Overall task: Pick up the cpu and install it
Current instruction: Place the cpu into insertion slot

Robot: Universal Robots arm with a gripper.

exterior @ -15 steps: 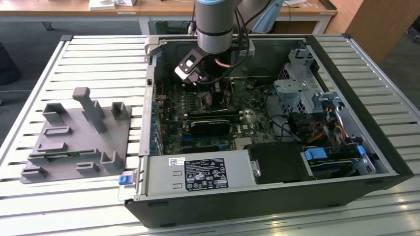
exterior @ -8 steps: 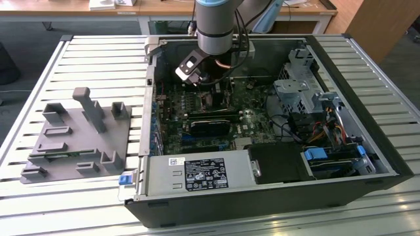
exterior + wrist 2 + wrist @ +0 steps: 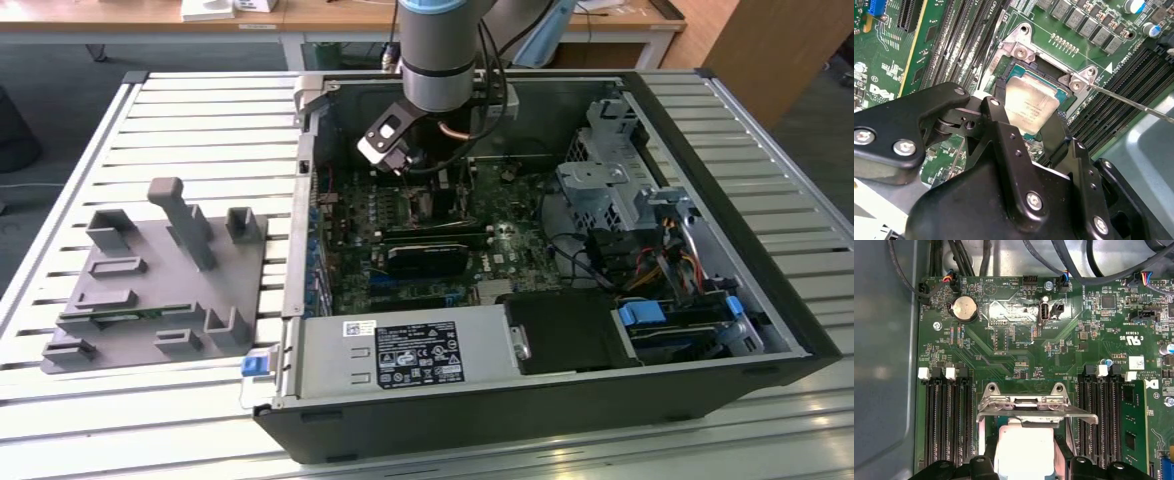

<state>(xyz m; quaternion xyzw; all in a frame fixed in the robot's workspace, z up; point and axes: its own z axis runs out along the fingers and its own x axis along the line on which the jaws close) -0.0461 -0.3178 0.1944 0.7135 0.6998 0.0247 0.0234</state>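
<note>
Our gripper (image 3: 1025, 119) pinches the cpu (image 3: 1031, 100) by two edges between its fingers (image 3: 1000, 127), over the socket (image 3: 1020, 49). Tilted or off-square, we judge it could bend socket contacts.

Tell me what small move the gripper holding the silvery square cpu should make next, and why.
Probably ease straight down: the gripper holds the silvery-grey square cpu directly over the open metal-framed socket, and the cpu seems not yet seated.

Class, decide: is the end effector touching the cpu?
Touching. In the first wrist view, fingers of the end effector press both edges of the cpu.
</note>
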